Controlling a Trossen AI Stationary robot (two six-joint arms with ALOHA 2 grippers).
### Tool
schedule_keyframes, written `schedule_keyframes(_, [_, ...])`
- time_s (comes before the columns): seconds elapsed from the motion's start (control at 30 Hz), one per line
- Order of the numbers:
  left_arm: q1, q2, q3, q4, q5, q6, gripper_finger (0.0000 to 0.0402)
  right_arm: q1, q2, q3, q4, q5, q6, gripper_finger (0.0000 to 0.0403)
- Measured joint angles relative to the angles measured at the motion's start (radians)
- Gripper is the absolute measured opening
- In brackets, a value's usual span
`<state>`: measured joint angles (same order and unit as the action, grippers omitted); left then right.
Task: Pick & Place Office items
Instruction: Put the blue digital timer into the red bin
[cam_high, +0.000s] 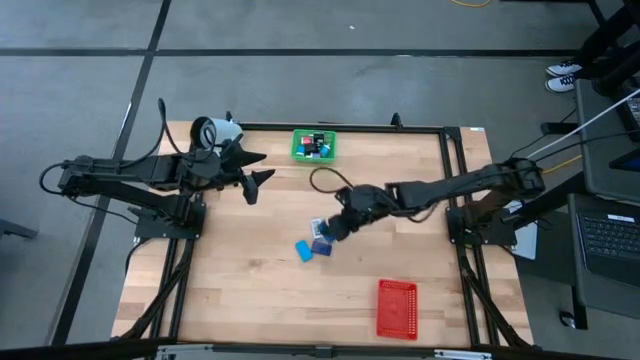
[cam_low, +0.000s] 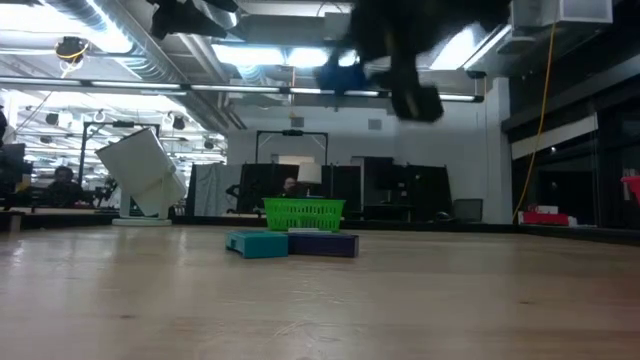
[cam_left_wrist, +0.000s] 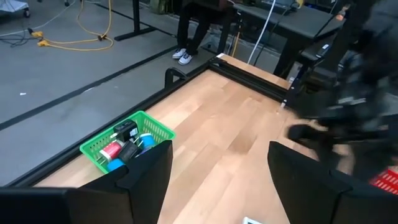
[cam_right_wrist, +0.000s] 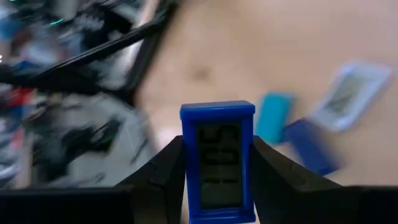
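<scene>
- The right gripper (cam_right_wrist: 217, 186) was pinching a blue rectangular item (cam_right_wrist: 217, 162) with a dark, screen-like face, upright between its two dark fingers (cam_right_wrist: 163, 177).
- In the high view that gripper (cam_high: 335, 228) sat near the middle of the worktop (cam_high: 250, 300), above a small cluster of office items.
- The cluster on the wood held a light blue flat piece (cam_high: 304, 250), a darker blue piece (cam_high: 322, 246) touching it, and a white-and-blue bit (cam_high: 317, 226) just beside the gripper.
- In the low view the light blue and dark blue pieces (cam_low: 290, 244) lay flat, side by side, in front of the green mesh tray (cam_low: 303, 213).
- In the right wrist view a light blue piece (cam_right_wrist: 274, 117), a dark blue piece (cam_right_wrist: 308, 144) and a pale framed rectangle (cam_right_wrist: 349, 94) lay on the wood beyond the held item.
- The green mesh tray (cam_high: 314, 146) stood at the far edge of the worktop and held several small items, among them a red one (cam_left_wrist: 111, 150), a blue one (cam_left_wrist: 115, 165) and black pieces (cam_left_wrist: 129, 151).
- The left gripper (cam_high: 256, 168) hung over the far left part of the worktop with its fingers (cam_left_wrist: 149, 174) spread and nothing between them.
- A white lamp-like thing stood near the left arm, at the far left corner.
- A red mesh tray (cam_high: 396, 308) sat at the near right of the worktop, well apart from the cluster.
</scene>
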<state>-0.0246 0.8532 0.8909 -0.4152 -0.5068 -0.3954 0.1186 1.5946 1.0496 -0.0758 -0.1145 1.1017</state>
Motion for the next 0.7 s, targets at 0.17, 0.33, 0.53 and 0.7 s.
schedule_keyframes(0.17, [0.0, 0.0, 0.0, 0.001, 0.014, 0.026, 0.0258, 0.101, -0.044, 0.001, -0.033, -0.072, 0.05, 0.0138])
schedule_keyframes(0.33, [0.0, 0.0, 0.0, 0.001, 0.035, 0.035, 0.0258, 0.271, -0.051, 0.001, -0.127, -0.093, 0.19, 0.0138])
schedule_keyframes(0.53, [0.0, 0.0, 0.0, 0.001, 0.056, 0.042, 0.0258, 0.475, -0.051, 0.001, -0.372, -0.016, 0.439, 0.0142])
schedule_keyframes(0.7, [0.0, 0.0, 0.0, 0.001, 0.056, 0.043, 0.0258, 0.578, -0.051, 0.001, -0.549, 0.007, 0.592, 0.0142])
